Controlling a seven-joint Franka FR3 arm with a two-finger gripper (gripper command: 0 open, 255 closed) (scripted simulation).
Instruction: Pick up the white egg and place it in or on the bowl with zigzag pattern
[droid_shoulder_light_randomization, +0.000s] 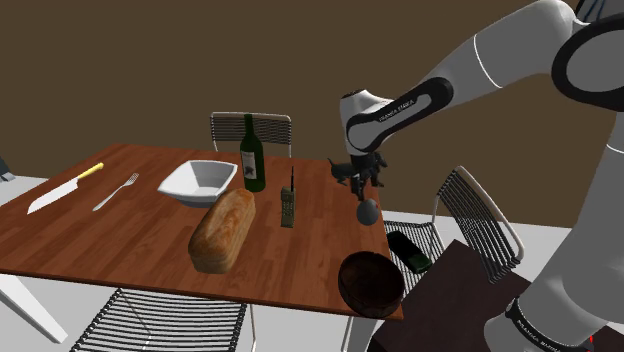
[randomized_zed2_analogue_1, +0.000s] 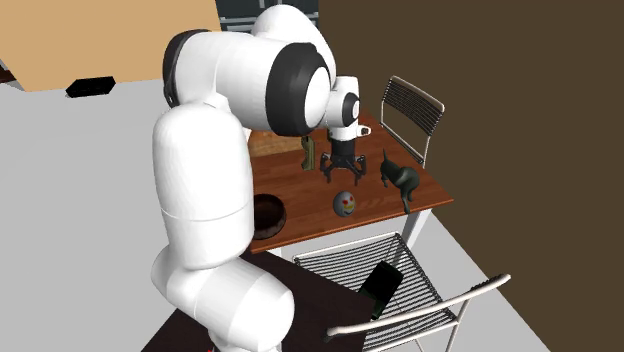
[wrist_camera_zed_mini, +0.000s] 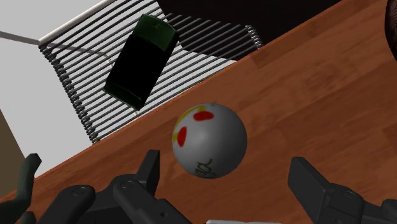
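The egg (droid_shoulder_light_randomization: 367, 211) (randomized_zed2_analogue_1: 345, 204) (wrist_camera_zed_mini: 209, 140) is greyish white with red and yellow spots and lies on the wooden table near its edge. My black gripper (droid_shoulder_light_randomization: 363, 187) (randomized_zed2_analogue_1: 343, 176) (wrist_camera_zed_mini: 229, 181) hangs just above it, open. The fingers (wrist_camera_zed_mini: 150, 169) stand wide to either side of the egg and do not touch it. A dark round bowl (droid_shoulder_light_randomization: 371, 284) (randomized_zed2_analogue_1: 268, 215) sits at the table corner nearest the stand. A plain white bowl (droid_shoulder_light_randomization: 198, 182) stands farther off, beside the green bottle (droid_shoulder_light_randomization: 253, 153). I cannot make out a zigzag pattern on either bowl.
A small dark dog figurine (randomized_zed2_analogue_1: 400, 180) stands close beside the gripper. A bread loaf (droid_shoulder_light_randomization: 223, 230), an upright slim handset (droid_shoulder_light_randomization: 288, 206), a fork (droid_shoulder_light_randomization: 116, 191) and a knife (droid_shoulder_light_randomization: 62, 189) lie on the table (droid_shoulder_light_randomization: 140, 250). A black phone (droid_shoulder_light_randomization: 408, 250) (wrist_camera_zed_mini: 141, 60) rests on a wire chair.
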